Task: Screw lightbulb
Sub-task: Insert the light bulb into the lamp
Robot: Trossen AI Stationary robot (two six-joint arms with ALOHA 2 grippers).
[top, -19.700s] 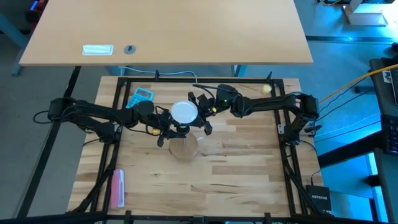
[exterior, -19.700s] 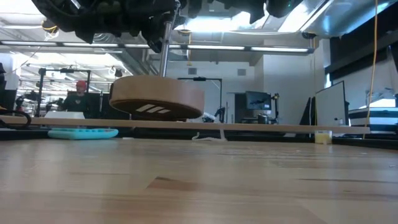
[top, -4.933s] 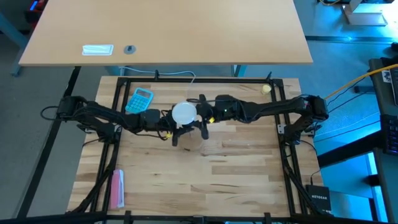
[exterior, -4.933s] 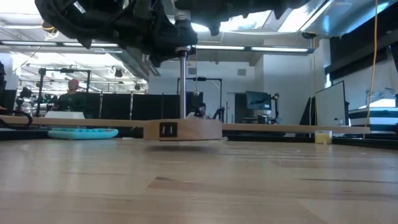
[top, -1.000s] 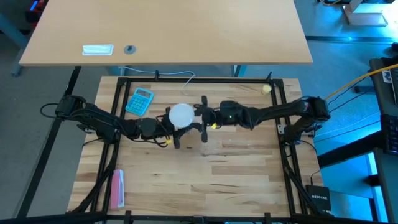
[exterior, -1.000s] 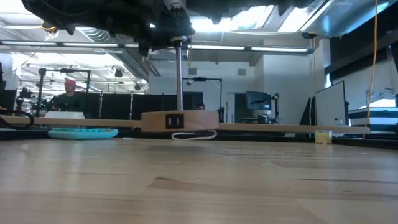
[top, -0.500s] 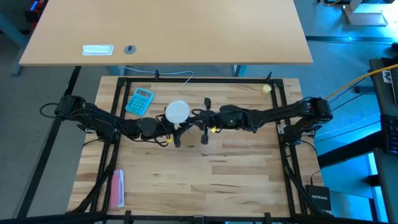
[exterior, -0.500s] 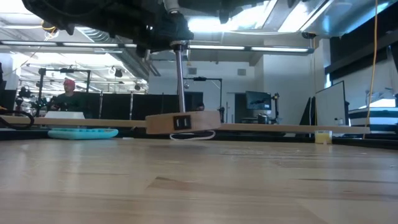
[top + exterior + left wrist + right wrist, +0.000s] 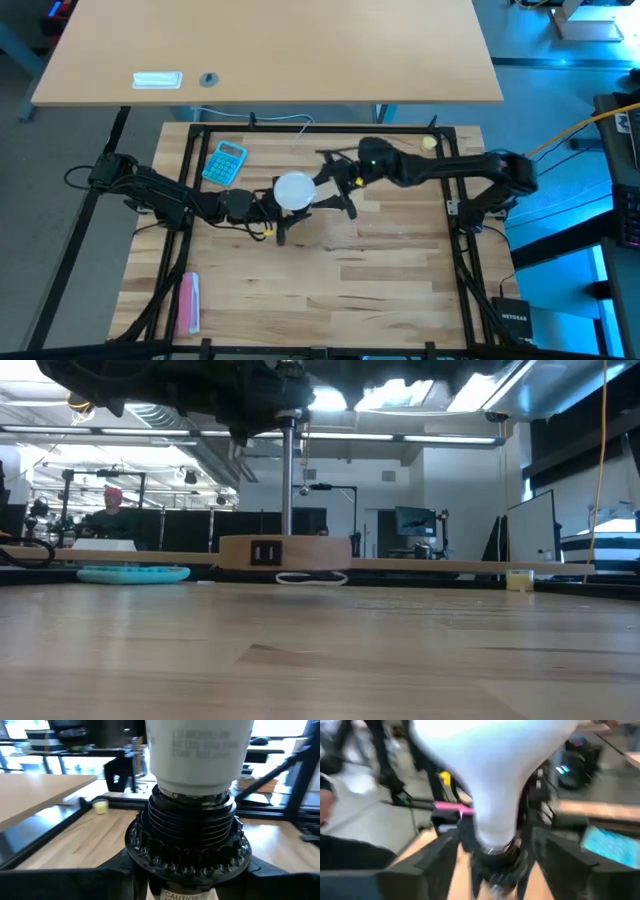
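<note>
The lightbulb point(image 9: 294, 190) stands between the right hand's point(image 9: 335, 185) parted fingers (socket-mounted).

Your right gripper point(image 9: 335, 184) lets go of the lightbulb point(image 9: 294, 190), its fingers now spread, and swings toward two o'clock.

The left arm is reaching rightward, its hand point(image 9: 278, 215) gripping narrowly at mid-table. The right arm is stretching leftward, its hand point(image 9: 333, 185) standing apart with fingers spread.

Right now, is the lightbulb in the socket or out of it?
In. In the left wrist view the lightbulb stands upright with its base inside the black socket. How far it is screwed down cannot be told.
</note>
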